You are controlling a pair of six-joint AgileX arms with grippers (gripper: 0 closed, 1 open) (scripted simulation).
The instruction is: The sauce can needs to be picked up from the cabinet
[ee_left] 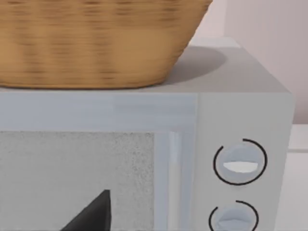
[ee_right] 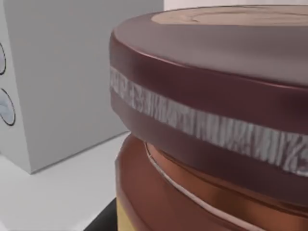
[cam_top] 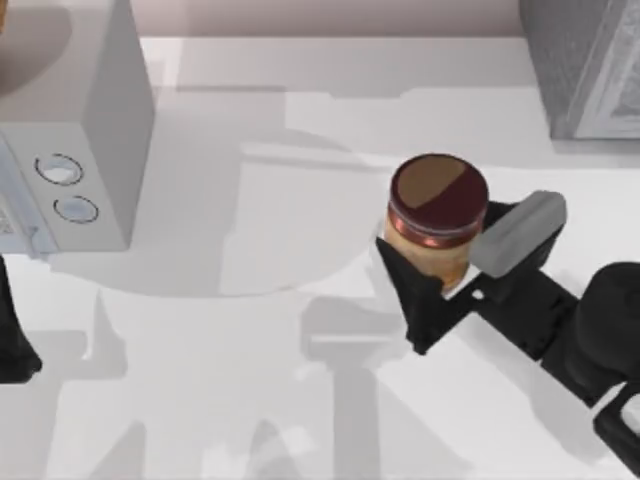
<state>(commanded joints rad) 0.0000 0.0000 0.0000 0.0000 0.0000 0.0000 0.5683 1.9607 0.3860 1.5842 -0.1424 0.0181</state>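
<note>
left arm [cam_top: 15, 345] parked at the table's far left edge, just a dark shape below the pale grey box with two round dials [cam_top: 75, 150]. in the left wrist view a dark fingertip [ee_left: 94, 214] sits in front of that box's speckled door panel; can't tell whether the left gripper is open or closed. a woven wicker basket [ee_left: 96, 43] stands on top of the box. the dials carry no readable marking.

white table [cam_top: 250, 380], shadows across the middle.

sauce can [cam_top: 435, 225] right of centre, upright, out over the open table and well apart from the cabinet [cam_top: 585, 65], which sits in the far right corner. tan-brown patch on the maroon top, copper band under the rim, orange side label. close up in the right wrist view the rim [ee_right: 207, 96] has a pale textured strip; no legible writing or brand on it.

right gripper [cam_top: 450, 280] reaches in from the lower right, fingers on either side of the can and closed against its sides, one dark finger [cam_top: 410, 295] on the near-left side.
</note>
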